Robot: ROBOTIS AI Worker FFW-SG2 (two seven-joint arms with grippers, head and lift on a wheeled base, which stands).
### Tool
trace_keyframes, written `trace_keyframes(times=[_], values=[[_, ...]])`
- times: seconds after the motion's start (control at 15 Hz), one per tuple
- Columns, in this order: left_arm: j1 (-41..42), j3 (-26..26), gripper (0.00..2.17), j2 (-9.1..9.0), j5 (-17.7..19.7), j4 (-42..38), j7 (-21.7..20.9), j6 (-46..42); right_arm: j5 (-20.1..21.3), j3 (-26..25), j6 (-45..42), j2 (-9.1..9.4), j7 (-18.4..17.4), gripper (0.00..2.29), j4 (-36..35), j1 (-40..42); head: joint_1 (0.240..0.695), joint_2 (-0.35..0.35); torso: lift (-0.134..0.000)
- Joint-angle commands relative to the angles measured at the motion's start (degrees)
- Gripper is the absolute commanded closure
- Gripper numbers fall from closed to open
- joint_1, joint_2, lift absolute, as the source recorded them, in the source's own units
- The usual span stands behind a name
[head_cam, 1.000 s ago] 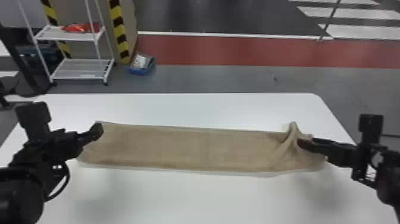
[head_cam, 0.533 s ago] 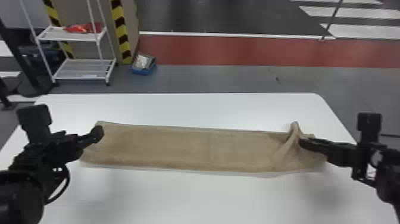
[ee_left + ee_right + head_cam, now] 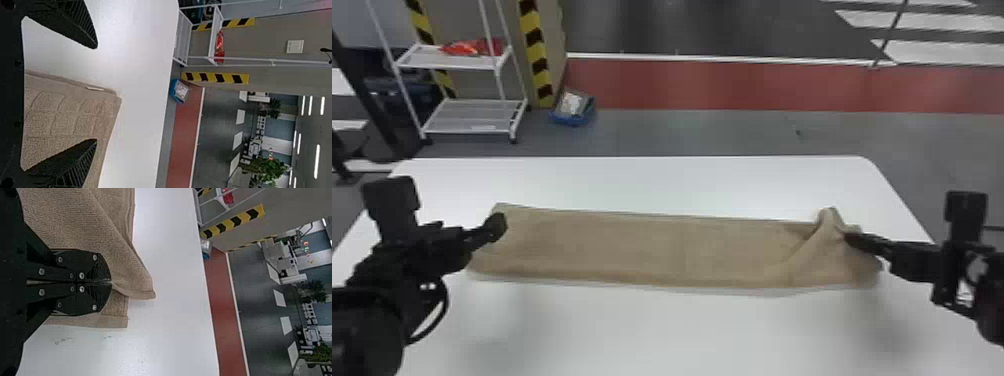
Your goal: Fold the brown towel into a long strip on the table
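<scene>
The brown towel (image 3: 652,250) lies as a long strip across the table (image 3: 682,330), its right end pinched up into a raised fold. At the strip's left end is my left gripper (image 3: 499,227), above the towel. In the left wrist view the left gripper (image 3: 96,94) has its fingers wide apart, the towel's corner (image 3: 105,102) between and beyond them, not held. My right gripper (image 3: 852,240) is at the right end of the strip. The right wrist view has the right gripper (image 3: 109,282) closed on a gathered bit of the towel (image 3: 70,223), with a loose corner flap beside its fingertips.
Beyond the table's far edge stand a white shelf rack (image 3: 467,115) with a red item on it and a blue box (image 3: 574,107) on the floor. White tabletop (image 3: 682,185) surrounds the strip on its far and near sides.
</scene>
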Motion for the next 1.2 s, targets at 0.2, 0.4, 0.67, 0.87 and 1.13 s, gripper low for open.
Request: trace_keyframes(times=[0.2,0.4,0.67,0.87,1.13], values=[[0.43,0.05,0.02,0.0,-0.09,-0.69,0.0,0.37,-2.09,-3.17,2.49,0.96,0.16,1.51,-11.16,6.14,0.695,-0.068,-0.115],[1.05,0.14,0.02,0.17,0.0,-1.22,-0.18,0.37,-1.21,-5.63,0.73,2.37,-0.1,1.51,-15.55,10.1,0.695,-0.071,-0.115],[1.75,0.31,0.02,0.17,0.35,-2.28,-0.18,0.37,2.13,-5.54,-0.68,2.55,-0.72,1.33,-14.67,10.8,0.695,-0.088,-0.115],[2.19,0.14,0.02,0.17,0.35,-2.98,-0.18,0.37,2.22,-5.72,-2.26,3.07,-3.62,0.0,-16.52,13.0,0.695,-0.1,-0.115],[2.45,0.49,0.02,0.17,0.53,-3.42,-0.18,0.37,0.81,-8.44,-13.33,4.22,-3.79,0.06,-17.58,15.37,0.695,-0.112,-0.115]])
